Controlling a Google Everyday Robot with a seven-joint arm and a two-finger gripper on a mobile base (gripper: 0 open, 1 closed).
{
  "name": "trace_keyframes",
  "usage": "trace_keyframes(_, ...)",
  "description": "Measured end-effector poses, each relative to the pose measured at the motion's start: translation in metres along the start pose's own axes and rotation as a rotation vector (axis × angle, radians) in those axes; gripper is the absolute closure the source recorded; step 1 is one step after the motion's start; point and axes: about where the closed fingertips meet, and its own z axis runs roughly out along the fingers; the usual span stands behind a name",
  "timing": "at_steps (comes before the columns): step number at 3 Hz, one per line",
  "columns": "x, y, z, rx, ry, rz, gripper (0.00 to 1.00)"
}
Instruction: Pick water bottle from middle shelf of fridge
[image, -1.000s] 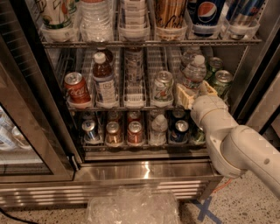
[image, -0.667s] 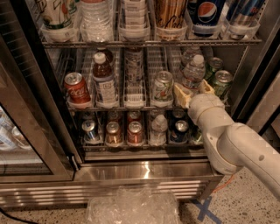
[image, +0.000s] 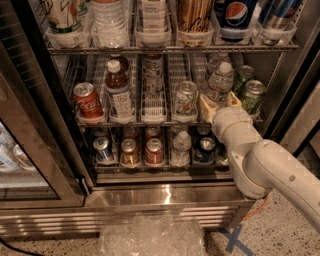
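**Gripper at the bottle, lift not yet made**

The gripper (image: 220, 104) was inside the open fridge (image: 165, 197), at the front edge of the middle shelf (image: 165, 121), reaching in from the lower right on its pale arm (image: 272, 165). The water bottle (image: 220, 82) stood upright directly behind and above the gripper, with its white cap showing over it and its base hidden by it. Whether the gripper was closed on the bottle or only set against it could not be told.

Just to the gripper's left stood a pale can (image: 186, 97), and just to its right a pair of green cans (image: 251, 95). A brown drink bottle (image: 117, 90) and a red cola can (image: 87, 101) stood well off to its left.

The reach looked complete, since the gripper had arrived at the right bottle on the right shelf. The bottle was on the rack and in its lane, so the pick itself appeared undone. What probably remained was a firm hold, then drawing the bottle straight out past the close neighbours on either side.
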Motion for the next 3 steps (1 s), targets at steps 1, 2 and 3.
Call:
trace_keyframes(1, 0.0, 0.0, 0.0, 0.0, 0.0, 0.0, 0.79)
trace_keyframes(2, -0.012, 0.0, 0.0, 0.013, -0.037, -0.012, 0.99)
trace_keyframes(3, -0.033, -0.002, -0.004, 0.043, -0.113, 0.012, 1.0)
